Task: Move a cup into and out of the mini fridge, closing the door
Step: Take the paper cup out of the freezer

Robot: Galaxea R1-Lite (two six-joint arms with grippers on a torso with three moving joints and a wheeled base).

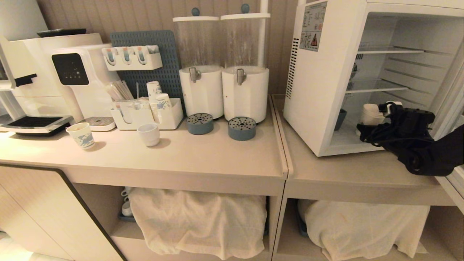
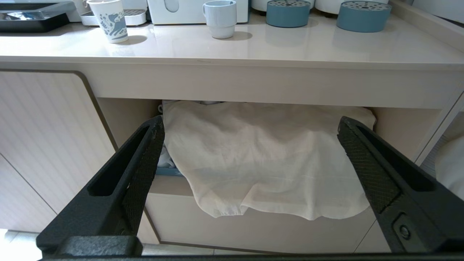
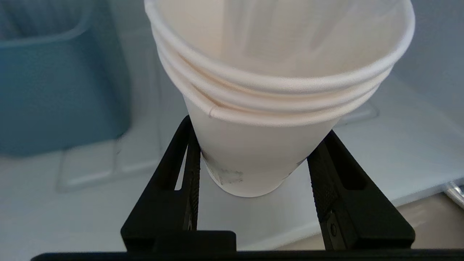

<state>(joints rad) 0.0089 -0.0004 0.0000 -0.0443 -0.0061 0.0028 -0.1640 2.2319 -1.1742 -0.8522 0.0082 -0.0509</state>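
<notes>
The mini fridge (image 1: pixel 319 90) stands on the right counter with its door (image 1: pixel 457 185) swung open to the right. The cup (image 1: pixel 369 114), tall, white, nested in a stack of three, stands upright on the fridge floor. My right gripper (image 1: pixel 386 108) reaches into the fridge from the front. In the right wrist view the cup (image 3: pixel 253 156) sits between the fingers (image 3: pixel 192 159), and both pads press its lower wall; the right gripper (image 3: pixel 258 129) is shut on it. My left gripper (image 2: pixel 250 125) hangs open and idle below the counter edge, facing a draped cloth.
A blue container (image 1: pixel 340 119) sits on the fridge floor left of the cup. Clear shelves (image 1: pixel 380 87) span the fridge above it. On the left counter stand a patterned paper cup (image 1: pixel 82 135), a squat white cup (image 1: pixel 149 134), two drink dispensers (image 1: pixel 224 90) and a coffee machine (image 1: pixel 54 76).
</notes>
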